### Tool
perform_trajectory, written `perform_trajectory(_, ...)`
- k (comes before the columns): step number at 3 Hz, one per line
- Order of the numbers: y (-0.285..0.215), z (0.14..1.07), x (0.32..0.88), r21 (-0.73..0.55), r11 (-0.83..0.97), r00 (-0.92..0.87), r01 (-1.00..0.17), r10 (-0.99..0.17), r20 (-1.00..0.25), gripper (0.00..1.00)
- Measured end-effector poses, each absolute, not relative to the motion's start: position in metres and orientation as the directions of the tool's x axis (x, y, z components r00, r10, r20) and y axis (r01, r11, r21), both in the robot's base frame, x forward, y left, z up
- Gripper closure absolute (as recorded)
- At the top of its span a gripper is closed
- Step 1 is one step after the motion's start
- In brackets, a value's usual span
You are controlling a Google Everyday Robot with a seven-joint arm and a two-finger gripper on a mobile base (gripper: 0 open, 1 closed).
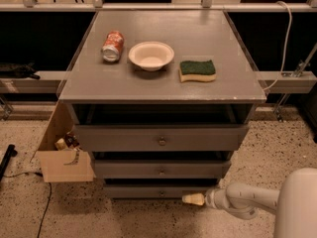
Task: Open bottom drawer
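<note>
Camera view | flat grey bottom drawer (148, 191) faces me, long axis left-right | cream-tipped gripper (193, 199) at its right end, grip I cannot tell

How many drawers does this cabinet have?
3, stacked: the widest drawer on top, the middle drawer beneath, the bottom drawer lowest. The gripper hovers near the bottom drawer's front.

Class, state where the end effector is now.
In the camera view, the end effector is low by the bottom drawer, right of its knob.
</note>
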State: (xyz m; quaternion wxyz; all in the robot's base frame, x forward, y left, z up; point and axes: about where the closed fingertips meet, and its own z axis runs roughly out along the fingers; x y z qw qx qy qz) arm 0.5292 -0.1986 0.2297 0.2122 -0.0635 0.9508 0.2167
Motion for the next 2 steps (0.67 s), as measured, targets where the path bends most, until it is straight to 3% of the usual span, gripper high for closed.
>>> perform_trajectory(2, -0.1971, 0.2217, 0.5325, 0.293, 0.908, -0.843, -0.301, -0.110, -0.526, 0.00)
